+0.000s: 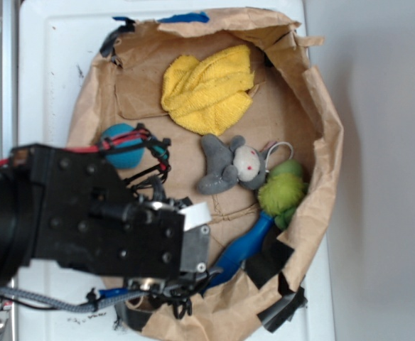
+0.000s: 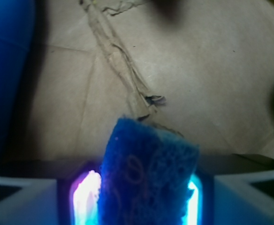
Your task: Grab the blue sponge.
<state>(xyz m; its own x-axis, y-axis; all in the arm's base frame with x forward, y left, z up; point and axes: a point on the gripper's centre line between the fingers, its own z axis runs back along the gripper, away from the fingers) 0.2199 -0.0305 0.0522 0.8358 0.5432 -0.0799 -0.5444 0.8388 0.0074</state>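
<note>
The blue sponge (image 2: 146, 164) fills the lower middle of the wrist view, a porous royal-blue block standing on end between the two glowing pads (image 2: 86, 199). My gripper (image 2: 146, 199) is shut on it, and it looks squeezed at the sides and held a little above the brown paper (image 2: 198, 84). In the exterior view the black arm and gripper (image 1: 168, 280) sit over the lower left of the paper tray. The sponge itself is hidden under them there.
Inside the crumpled paper tray (image 1: 325, 135) lie a yellow cloth (image 1: 207, 89), a teal ball (image 1: 121, 148) by the arm, a grey stuffed mouse (image 1: 232, 165), a green yarn ball (image 1: 282, 190) and a glossy blue pin (image 1: 246, 247) (image 2: 5, 70) close to the gripper.
</note>
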